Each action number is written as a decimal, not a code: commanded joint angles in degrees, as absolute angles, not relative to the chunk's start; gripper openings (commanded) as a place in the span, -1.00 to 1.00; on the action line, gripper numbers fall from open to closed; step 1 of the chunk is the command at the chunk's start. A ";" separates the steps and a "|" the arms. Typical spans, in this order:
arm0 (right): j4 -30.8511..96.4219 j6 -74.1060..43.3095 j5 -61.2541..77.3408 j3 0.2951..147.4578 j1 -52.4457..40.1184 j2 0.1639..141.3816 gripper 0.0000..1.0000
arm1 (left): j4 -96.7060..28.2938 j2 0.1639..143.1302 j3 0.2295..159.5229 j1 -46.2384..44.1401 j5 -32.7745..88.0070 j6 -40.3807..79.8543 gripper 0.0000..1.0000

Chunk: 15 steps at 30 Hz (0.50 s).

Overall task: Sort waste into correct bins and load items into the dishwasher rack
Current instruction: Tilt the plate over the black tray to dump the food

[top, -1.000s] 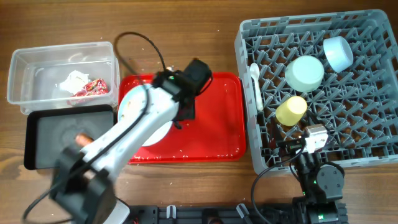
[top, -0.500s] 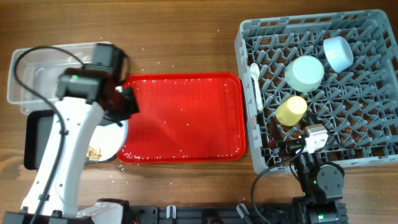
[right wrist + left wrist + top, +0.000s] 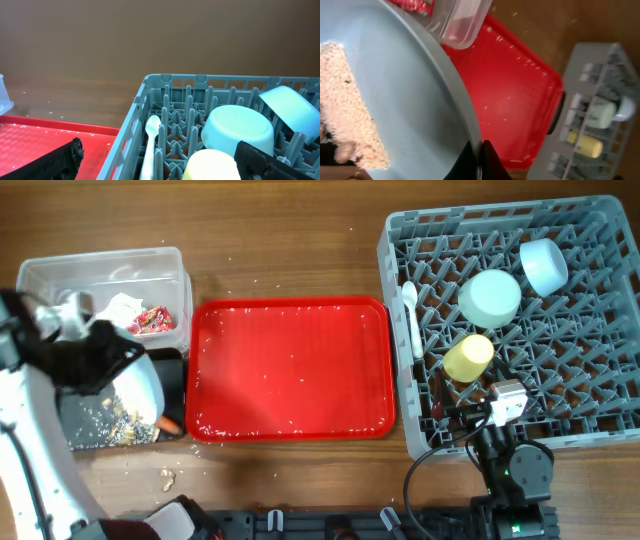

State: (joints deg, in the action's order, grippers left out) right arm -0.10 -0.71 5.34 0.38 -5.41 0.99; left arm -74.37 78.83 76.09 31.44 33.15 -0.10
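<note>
My left gripper [image 3: 118,360] [image 3: 481,156] is shut on the rim of the pale blue plate [image 3: 138,388] [image 3: 405,95] and holds it tilted over the black tray [image 3: 90,425]. Pale crumbs [image 3: 347,105] cling to the plate; more lie in the black tray [image 3: 115,420]. An orange carrot [image 3: 168,423] lies at that tray's right edge. The clear tub [image 3: 60,280] holds the white tissue [image 3: 120,307] and the red-and-white wrapper [image 3: 150,320]. The grey rack [image 3: 590,380] holds two bowls [image 3: 490,297] [image 3: 543,265], the yellow cup [image 3: 468,357] and the white spoon [image 3: 411,315]. My right gripper [image 3: 160,165] is open and empty at the rack's front.
The flat red tray [image 3: 290,370] lies between the bins and the rack, with small specks on it. A few crumbs [image 3: 167,477] lie on the wood in front of the black tray. The right arm's base [image 3: 515,470] sits at the front edge.
My left arm has swung left with the plate, from the red tray to above the black tray. Crumbs now lie in the black tray. The right arm has not moved.
</note>
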 commanded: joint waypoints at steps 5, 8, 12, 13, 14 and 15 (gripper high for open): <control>-0.43 -0.03 5.98 0.30 -5.23 0.60 0.99 | -73.52 70.76 68.47 48.40 58.37 -12.49 -0.92; -0.43 -0.03 5.98 0.30 -5.21 0.60 0.99 | -73.28 69.41 63.92 55.70 66.81 -17.30 -0.92; -0.43 -0.03 5.98 0.30 -5.23 0.60 0.99 | -74.30 69.32 60.29 62.59 75.81 -23.51 -0.92; -0.43 -0.01 5.98 0.30 -5.23 0.60 0.99 | -75.07 69.32 60.20 62.94 76.79 -24.91 -0.92; -0.43 -0.03 5.98 0.30 -5.23 0.60 0.99 | -76.84 69.28 60.20 63.07 78.91 -28.60 -0.92; -0.43 -0.01 5.98 0.30 -5.23 0.60 0.99 | -77.71 69.25 60.20 63.07 79.59 -30.22 -0.92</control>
State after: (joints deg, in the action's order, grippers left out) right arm -0.08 -0.71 5.34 0.38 -5.41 0.99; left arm -75.70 70.48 60.55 62.43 70.61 -20.91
